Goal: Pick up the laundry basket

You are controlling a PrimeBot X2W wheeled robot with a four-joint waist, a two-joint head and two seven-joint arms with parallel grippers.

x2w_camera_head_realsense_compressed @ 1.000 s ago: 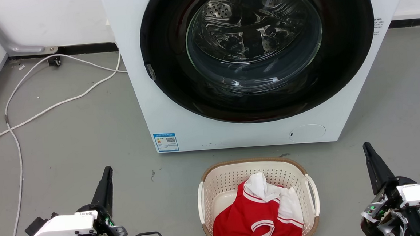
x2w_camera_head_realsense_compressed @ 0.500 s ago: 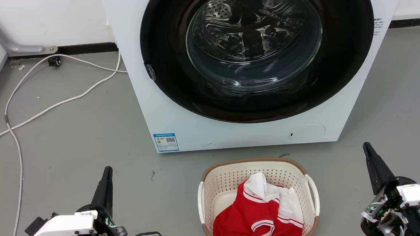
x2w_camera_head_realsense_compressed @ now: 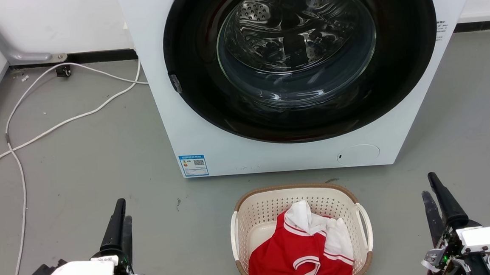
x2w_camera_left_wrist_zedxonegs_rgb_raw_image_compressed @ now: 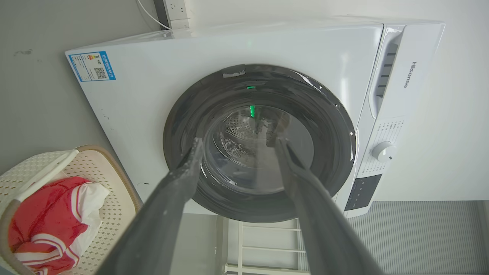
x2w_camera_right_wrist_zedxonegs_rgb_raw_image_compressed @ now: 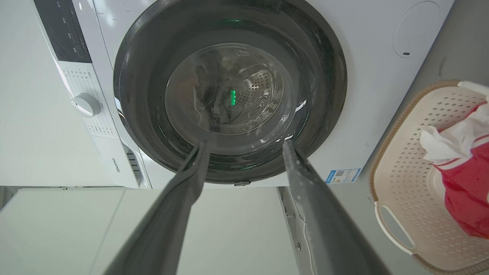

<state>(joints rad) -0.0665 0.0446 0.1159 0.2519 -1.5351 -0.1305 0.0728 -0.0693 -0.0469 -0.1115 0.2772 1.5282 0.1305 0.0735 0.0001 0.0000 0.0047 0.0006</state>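
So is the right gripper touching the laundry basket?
Apart. The head view shows a wide strip of grey floor between the right gripper and the laundry basket.

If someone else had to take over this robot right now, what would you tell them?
Left gripper: open, empty, left of the basket, apart from it.
Right gripper: open, empty, to its right.
Basket: on the floor before the washer, red-and-white garment inside.
Done: nothing gripped.
To do: reach the handles, grip, lift.
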